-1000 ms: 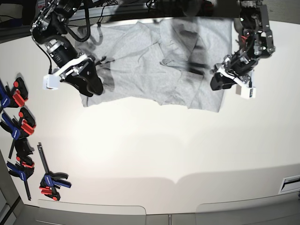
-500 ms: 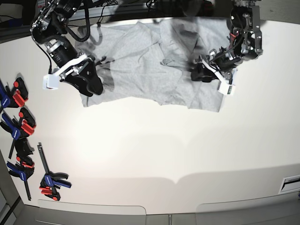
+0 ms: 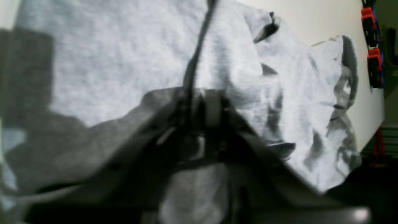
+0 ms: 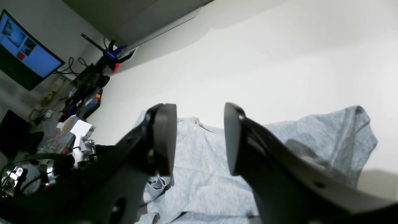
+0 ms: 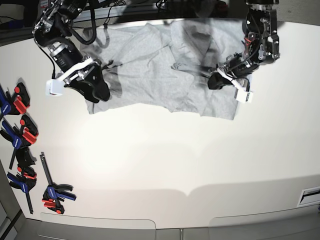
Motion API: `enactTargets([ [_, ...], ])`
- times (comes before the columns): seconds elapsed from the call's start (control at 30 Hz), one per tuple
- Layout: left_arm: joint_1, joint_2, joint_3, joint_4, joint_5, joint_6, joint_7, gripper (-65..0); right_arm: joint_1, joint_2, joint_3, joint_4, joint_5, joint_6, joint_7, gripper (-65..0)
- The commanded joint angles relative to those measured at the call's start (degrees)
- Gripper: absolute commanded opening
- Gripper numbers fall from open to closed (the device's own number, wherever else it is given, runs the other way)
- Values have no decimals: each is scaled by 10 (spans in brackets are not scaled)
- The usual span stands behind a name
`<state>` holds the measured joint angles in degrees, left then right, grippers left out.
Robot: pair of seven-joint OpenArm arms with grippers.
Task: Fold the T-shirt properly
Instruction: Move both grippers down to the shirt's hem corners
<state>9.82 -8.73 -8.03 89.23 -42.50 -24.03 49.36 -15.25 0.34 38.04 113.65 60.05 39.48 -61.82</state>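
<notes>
left tool (image 3: pixel 199 124) blurred, half buried in t-shirt (image 3: pixel 108 71) folds.

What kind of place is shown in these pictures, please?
Probably a robotics lab or workshop: a large white worktable with a light grey T-shirt, red-and-blue bar clamps along its edge, and a lit blue computer monitor among cables.

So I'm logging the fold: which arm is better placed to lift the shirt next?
Probably the left: its pincer is shut on the T-shirt, while the right pincer hangs open above it.

T-shirt (image 5: pixel 160 65) lies on table (image 5: pixel 165 160), clamps (image 5: pixel 22 145) at left edge.
</notes>
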Motion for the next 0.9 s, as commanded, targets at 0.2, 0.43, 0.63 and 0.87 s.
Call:
enactTargets([
  [0.2, -5, 16, -1, 8, -46, -28, -10, -650, 3, 4, 2, 11, 17, 5, 14, -415],
  [0.43, -30, 33, -1, 8, -71, -56, -6, -650, 3, 3, 2, 11, 17, 5, 14, -415],
  [0.63, -64, 46, 5, 5, -71, -56, -9, -650, 3, 3, 2, 11, 16, 5, 14, -415],
  [0.87, -90, 52, 74, -6, -41, -62, -24, -650, 3, 3, 2, 11, 16, 5, 14, -415],
])
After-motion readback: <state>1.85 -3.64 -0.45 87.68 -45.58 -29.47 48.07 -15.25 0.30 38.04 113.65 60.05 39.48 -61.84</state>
